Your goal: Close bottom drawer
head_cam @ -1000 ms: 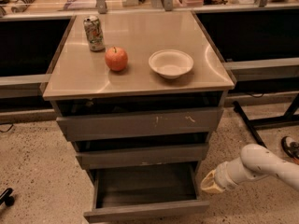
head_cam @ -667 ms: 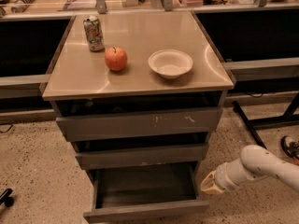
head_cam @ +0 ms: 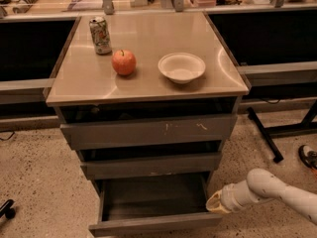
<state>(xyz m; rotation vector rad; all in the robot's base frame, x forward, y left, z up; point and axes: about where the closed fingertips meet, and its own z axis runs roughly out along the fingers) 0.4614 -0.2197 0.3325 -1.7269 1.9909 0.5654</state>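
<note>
Gripper [head_cam: 214, 205], open or closed cannot be told, just beside the open bottom drawer [head_cam: 153, 224] side wall; pushing sideways could jam it.

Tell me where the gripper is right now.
In the camera view, the gripper sits low on the right, beside the right wall of the pulled-out bottom drawer near its front corner, below the middle drawer front.
</note>
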